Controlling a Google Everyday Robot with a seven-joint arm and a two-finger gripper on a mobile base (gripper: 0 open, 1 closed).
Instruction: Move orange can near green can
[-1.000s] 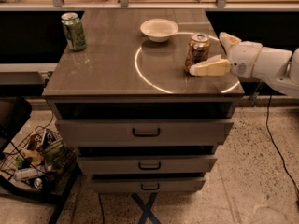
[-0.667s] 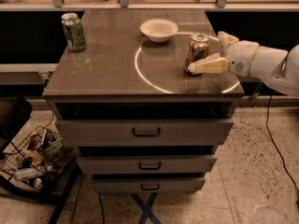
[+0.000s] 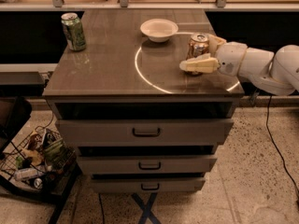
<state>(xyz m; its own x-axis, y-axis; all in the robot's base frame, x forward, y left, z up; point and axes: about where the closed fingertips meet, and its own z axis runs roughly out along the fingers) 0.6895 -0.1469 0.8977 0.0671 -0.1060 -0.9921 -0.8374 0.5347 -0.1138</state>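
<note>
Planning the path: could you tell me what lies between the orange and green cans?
Camera view: bare tabletop with a white ring; bowl sits further back. Gripper is at the orange can.

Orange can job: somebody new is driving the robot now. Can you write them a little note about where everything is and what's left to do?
Gripper: at the orange can, on the right side of the drawer cabinet top; grip not confirmed.
Orange can: upright, not yet moved.
Green can: upright at the left edge, far from the orange can.
Done: gripper is at the orange can.
Left: secure it, carry it left past the white bowl, and set it down near the green can.
</note>
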